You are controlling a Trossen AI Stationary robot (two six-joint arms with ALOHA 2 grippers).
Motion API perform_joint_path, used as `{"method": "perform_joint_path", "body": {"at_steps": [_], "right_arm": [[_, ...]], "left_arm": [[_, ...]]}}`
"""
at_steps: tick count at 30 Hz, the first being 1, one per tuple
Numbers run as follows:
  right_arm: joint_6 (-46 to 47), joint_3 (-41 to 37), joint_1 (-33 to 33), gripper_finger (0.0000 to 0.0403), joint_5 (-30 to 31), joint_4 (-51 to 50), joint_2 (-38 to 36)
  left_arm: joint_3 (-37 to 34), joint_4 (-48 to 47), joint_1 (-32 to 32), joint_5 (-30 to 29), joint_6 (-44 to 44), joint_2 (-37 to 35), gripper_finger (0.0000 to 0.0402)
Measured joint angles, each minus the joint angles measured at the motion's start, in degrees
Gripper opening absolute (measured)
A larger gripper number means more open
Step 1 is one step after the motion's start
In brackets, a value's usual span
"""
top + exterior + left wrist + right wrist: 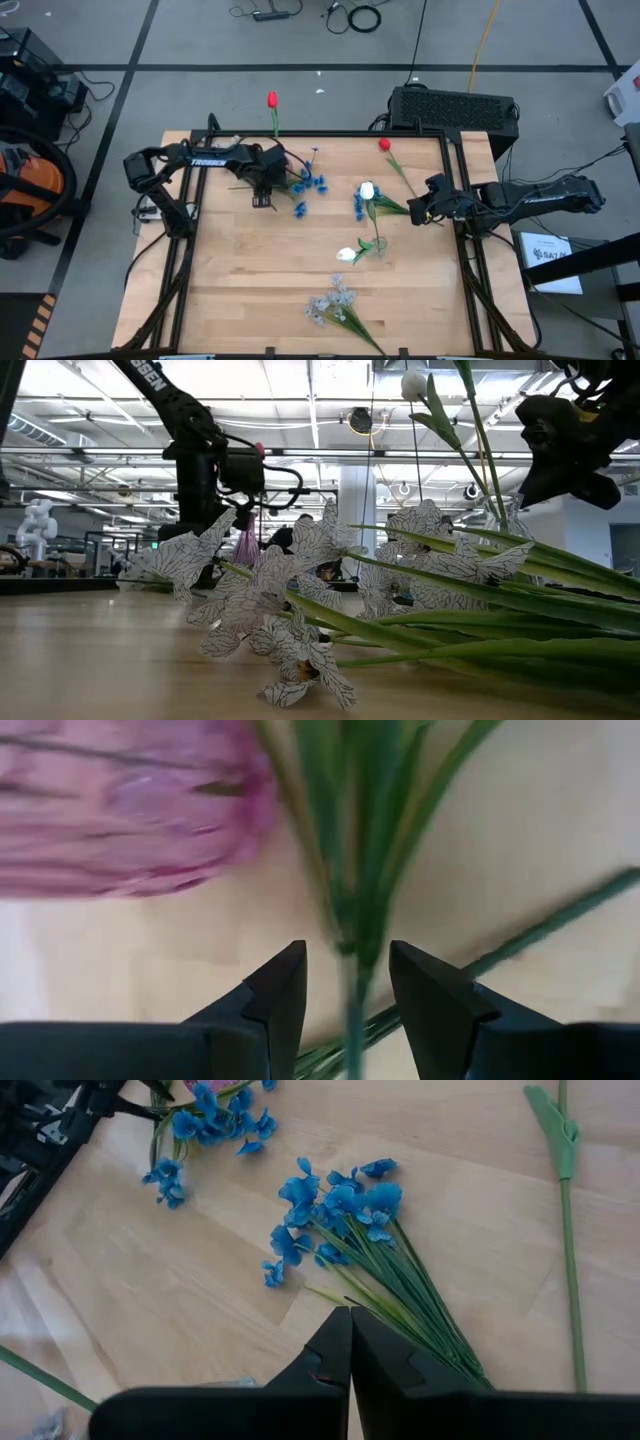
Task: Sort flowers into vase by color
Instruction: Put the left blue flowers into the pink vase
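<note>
Left wrist view catches what the overhead misses: a green stem point(352, 970) between the left end effector point(348, 982) fingers, partly open, not pinching, a pink bloom point(130, 810) beside. Wooden desk point(250, 290) carries scattered blue sprays point(312, 184), white tulips point(367, 190), lavender sprays point(332, 302). Right end effector point(350, 1342) is clenched, empty, above blue blossoms point(340, 1205).

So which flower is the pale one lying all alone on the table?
Start at the wooden table and go to its near edge, far from both arms. There lies the pale lavender-white spray, its green stem running to the edge. Unlike the blue sprays and red tulips, it has papery veined petals and lies apart.
</note>
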Motion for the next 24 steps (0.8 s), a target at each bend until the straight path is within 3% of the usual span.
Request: {"method": "perform_joint_path", "body": {"at_steps": [6, 13, 24], "right_arm": [[0.3, 0.0, 0.0, 0.0000, 0.0, 0.0, 1.1], [-0.2, 0.0, 0.0, 0.0000, 0.0, 0.0, 1.9], [-2.1, 0.0, 0.0, 0.0000, -0.3, -0.1, 1.9]], "left_arm": [[0.0, 0.5, -0.2, 2.4, 0.8, 0.8, 0.0124], [0.0, -0.7, -2.9, 6.4, 0.4, 0.4, 0.0014], [4.7, -4.7, -7.1, 6.6, -6.2, -8.1, 0.0012]]}}
